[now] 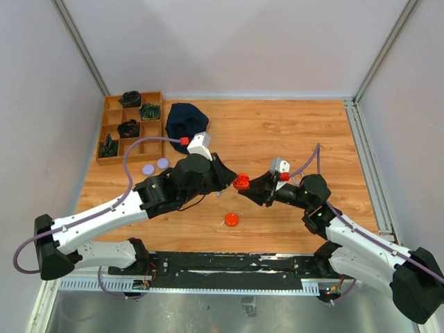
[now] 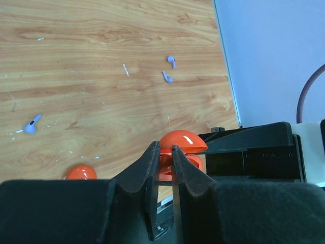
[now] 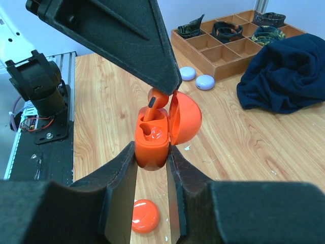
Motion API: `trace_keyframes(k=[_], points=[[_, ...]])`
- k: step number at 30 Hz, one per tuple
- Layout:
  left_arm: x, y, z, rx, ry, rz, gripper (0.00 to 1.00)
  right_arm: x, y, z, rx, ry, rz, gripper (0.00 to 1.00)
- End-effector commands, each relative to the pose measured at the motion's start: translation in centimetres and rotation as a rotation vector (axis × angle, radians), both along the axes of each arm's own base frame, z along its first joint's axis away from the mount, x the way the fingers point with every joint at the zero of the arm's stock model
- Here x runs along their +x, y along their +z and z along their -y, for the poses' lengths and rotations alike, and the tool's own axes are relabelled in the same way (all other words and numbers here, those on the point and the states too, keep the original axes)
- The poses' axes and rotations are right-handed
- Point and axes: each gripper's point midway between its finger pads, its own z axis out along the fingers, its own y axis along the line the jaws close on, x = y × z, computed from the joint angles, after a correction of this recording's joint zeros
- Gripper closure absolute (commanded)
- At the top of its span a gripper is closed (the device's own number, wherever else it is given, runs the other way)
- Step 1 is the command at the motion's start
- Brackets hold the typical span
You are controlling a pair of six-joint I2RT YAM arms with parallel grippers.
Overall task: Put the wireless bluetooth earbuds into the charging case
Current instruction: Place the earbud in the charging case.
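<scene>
My left pincer (image 2: pixel 163 148) pinched an orange earbud (image 3: pixel 156 99) at the open case (image 3: pixel 152 140), which my right pincer (image 3: pixel 151 152) clamped.

Left arm (image 1: pixel 97 218) stretches in from the near left, right arm (image 1: pixel 361 243) from the near right, and they meet mid-table, tips almost nose to nose. Left gripper (image 1: pixel 231 180) points right, jaws pressed together to a sliver, fingers (image 2: pixel 147 170) side by side. Right gripper (image 1: pixel 250 189) faces it, fingers (image 3: pixel 122 173) clamped on both sides of the case (image 3: pixel 151 145).
</scene>
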Motion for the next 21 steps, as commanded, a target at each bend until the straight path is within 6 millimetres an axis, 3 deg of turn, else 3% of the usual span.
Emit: trace_keyframes(k=[1,12,16,21], points=[[-0.5,0.4,0.3,-0.017,-0.013,-0.045,0.82,1.0,2.6,0.4,0.056,-0.025,0.061,0.91],[-0.8,-1.0,1.4,-0.004,-0.024,-0.124,0.82,0.9,2.6,0.2,0.066,-0.015,0.050,0.91],[-0.6,-0.9,0.9,0.002,-0.004,-0.119,0.81,0.9,2.6,0.3,0.067,-0.022,0.051,0.91],[0.1,0.1,-0.9,0.022,0.060,-0.060,0.70,1.6,1.9,0.8,0.047,-0.064,0.045,0.92]])
